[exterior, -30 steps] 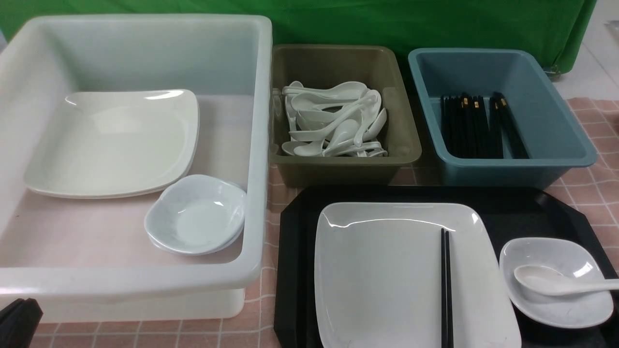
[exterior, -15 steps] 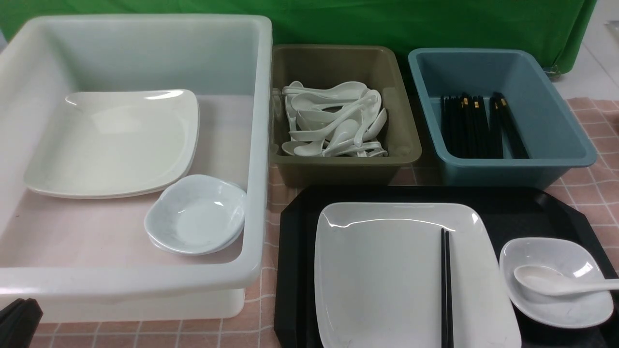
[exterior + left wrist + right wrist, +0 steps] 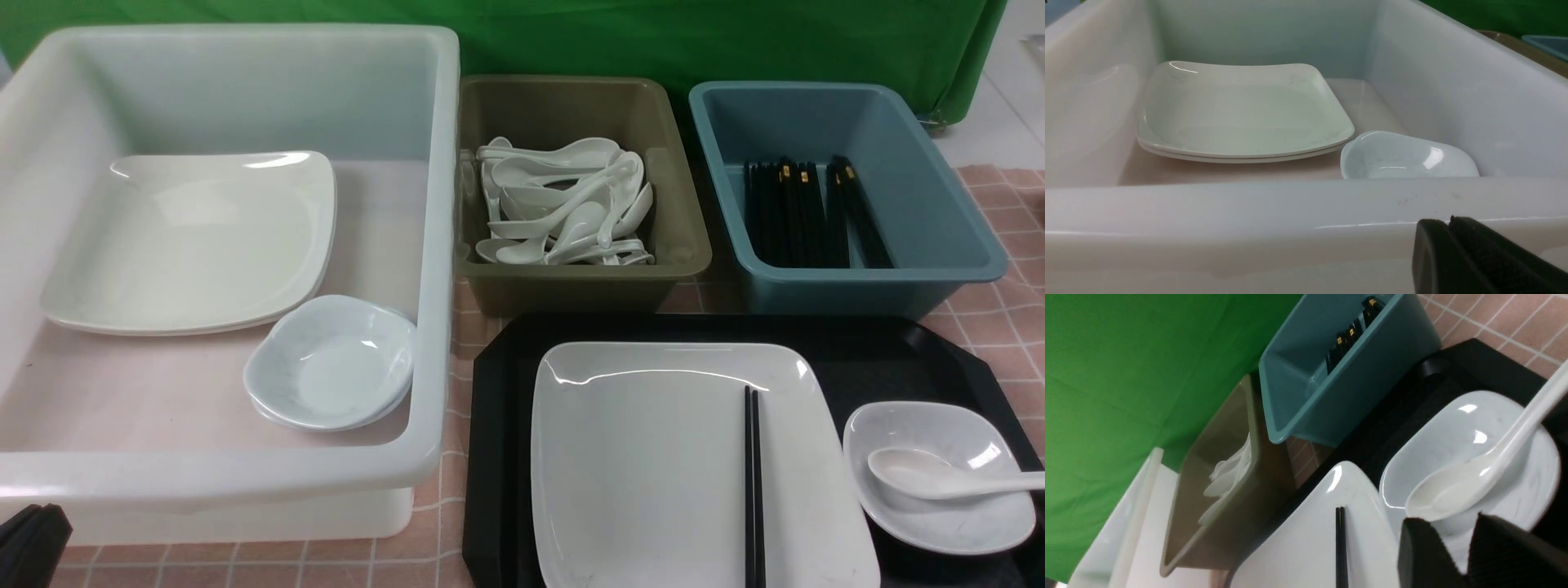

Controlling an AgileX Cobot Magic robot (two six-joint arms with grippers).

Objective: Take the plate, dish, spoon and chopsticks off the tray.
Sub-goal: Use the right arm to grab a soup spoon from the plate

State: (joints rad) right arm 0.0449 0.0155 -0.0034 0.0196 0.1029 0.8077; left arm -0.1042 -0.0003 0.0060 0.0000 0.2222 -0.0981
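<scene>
Pink checked tablecloth (image 3: 441, 523), green backdrop (image 3: 653, 41) behind.

Item 1: black tray (image 3: 498, 425), near right of the table, carrying items 2 to 5.
Item 2: plate (image 3: 637, 465), large white square, flat on the tray's left and middle.
Item 3: chopsticks (image 3: 752, 490), 1 black pair, lying side by side on the plate's right part, pointing away from the robot; near ends run out of the front view.
Item 4: dish (image 3: 922, 425), small and white, on the tray just right of the plate (touching or not cannot be told).
Item 5: spoon (image 3: 922, 478), white, bowl resting in the dish, handle reaching right over the dish's rim.
Item 6: white tub (image 3: 441, 245), far left, holding 2 stacked square plates (image 3: 196, 237) and stacked small dishes (image 3: 331, 363).
Item 7: olive tub (image 3: 686, 245) behind the tray, with a heap of white spoons (image 3: 563, 204).
Item 8: blue tub (image 3: 939, 204) to its right, with black gold-banded chopsticks (image 3: 800, 212).
Item 9: left gripper (image 3: 1449, 222), low before the white tub's near wall, jaws together, holding nothing.
Item 10: right gripper (image 3: 1453, 535), near the dish and spoon, jaws partly apart with nothing between them.
</scene>
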